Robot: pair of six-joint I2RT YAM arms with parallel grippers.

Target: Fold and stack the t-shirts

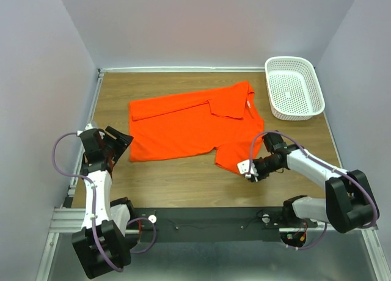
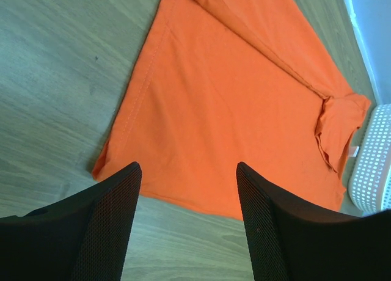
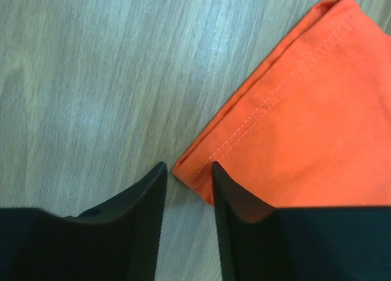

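Observation:
The orange t-shirt (image 1: 189, 125) lies spread on the wooden table, its top edge folded over and one sleeve pointing toward the near right. My left gripper (image 1: 125, 145) hovers open just off the shirt's left hem corner, with the t-shirt (image 2: 244, 110) ahead of the left gripper (image 2: 188, 166) and bare wood between its fingers. My right gripper (image 1: 247, 173) sits low at the near sleeve tip. In the right wrist view the right gripper (image 3: 188, 166) has its jaws narrowed but still apart, and the hemmed corner of the t-shirt (image 3: 305, 128) lies between them.
A white perforated basket (image 1: 290, 59) stands at the back right corner, also seen as the basket (image 2: 376, 165) at the right edge of the left wrist view. Grey walls enclose the table on three sides.

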